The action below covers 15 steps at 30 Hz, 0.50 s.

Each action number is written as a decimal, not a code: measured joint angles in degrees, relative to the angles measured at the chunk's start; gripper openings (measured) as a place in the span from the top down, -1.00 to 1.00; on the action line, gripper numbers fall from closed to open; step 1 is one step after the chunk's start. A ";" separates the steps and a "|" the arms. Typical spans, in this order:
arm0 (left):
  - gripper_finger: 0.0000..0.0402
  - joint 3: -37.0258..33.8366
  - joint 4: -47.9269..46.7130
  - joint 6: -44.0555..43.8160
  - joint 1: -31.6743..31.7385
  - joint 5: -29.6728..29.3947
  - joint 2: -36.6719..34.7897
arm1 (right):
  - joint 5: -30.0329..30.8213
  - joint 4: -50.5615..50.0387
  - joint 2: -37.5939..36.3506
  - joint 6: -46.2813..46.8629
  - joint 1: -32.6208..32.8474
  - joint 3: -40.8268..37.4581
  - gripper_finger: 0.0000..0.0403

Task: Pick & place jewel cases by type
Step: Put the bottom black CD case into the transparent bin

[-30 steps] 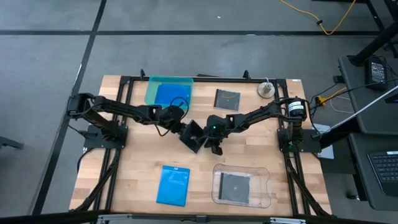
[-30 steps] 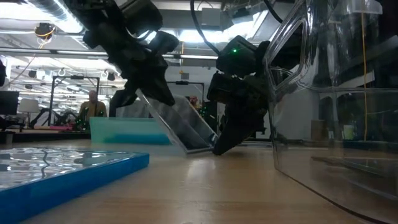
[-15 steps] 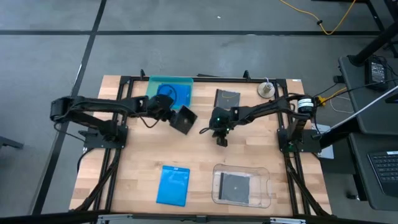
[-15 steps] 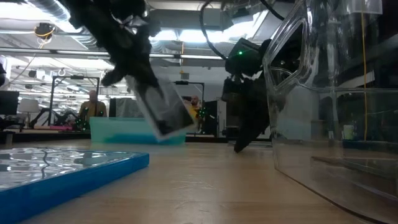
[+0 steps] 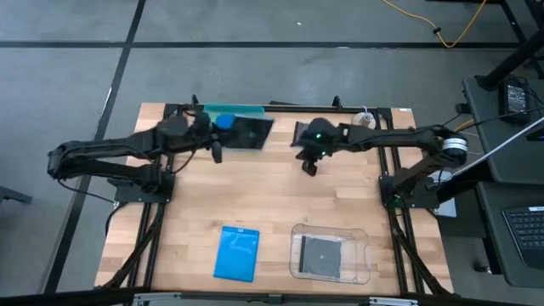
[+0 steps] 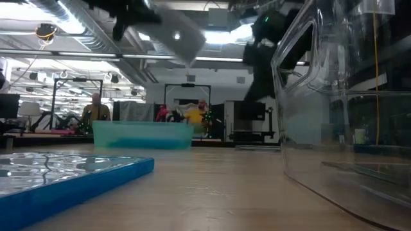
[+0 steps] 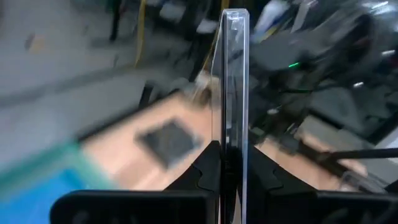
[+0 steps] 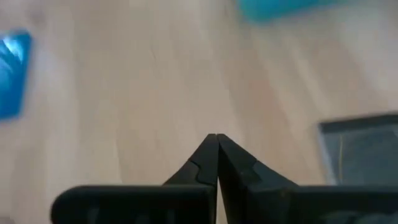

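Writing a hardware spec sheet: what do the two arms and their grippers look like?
Both are dark, slim, jointed arms. The left gripper and right gripper have matte black, wedge-shaped fingers. A green light glows on the right arm; black cables run along both arms.

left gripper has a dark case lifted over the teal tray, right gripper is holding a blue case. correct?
Not quite. The right gripper is shut on nothing, as the right wrist view shows. The rest stands: the left gripper holds a dark case lifted over the teal tray.
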 joint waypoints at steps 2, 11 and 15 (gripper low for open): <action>0.90 0.00 3.54 4.31 -0.55 -0.01 -1.86 | -0.18 0.82 -3.21 1.42 -0.67 0.02 0.96; 0.90 2.62 6.91 16.93 -0.89 1.55 -5.85 | 0.34 9.55 -18.31 1.47 -1.14 0.15 0.96; 0.90 6.62 4.48 22.63 -0.94 3.35 -5.50 | 2.42 13.23 -24.41 1.53 -1.11 0.22 0.96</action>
